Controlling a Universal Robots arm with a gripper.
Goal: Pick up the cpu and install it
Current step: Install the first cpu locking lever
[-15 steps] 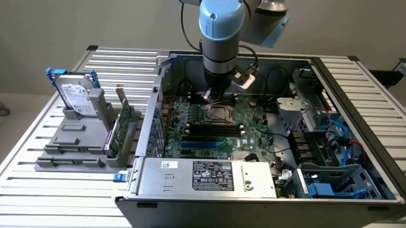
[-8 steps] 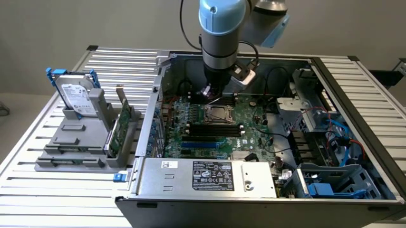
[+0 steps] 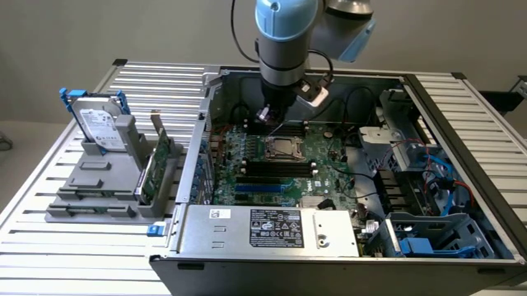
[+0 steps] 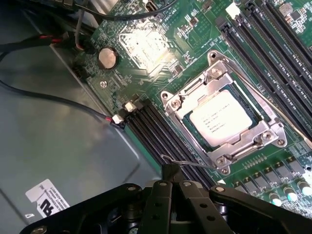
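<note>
Hanging vertical near the seated cpu (image 4: 222,119), jaws seemingly closed.

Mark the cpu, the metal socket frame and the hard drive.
cpu (image 4: 222,119): wrist view, middle of its silver top.
metal socket frame (image 4: 222,78): wrist view, the flat plate beside the cpu.
hard drive (image 3: 99,126): exterior view, middle of its labelled face.

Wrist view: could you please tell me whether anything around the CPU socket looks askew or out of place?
The cpu lies flat and square within the socket frame. Only a thin wire lever sticks out past the frame's corner, which looks a little odd; whether it is latched I cannot tell.
</note>
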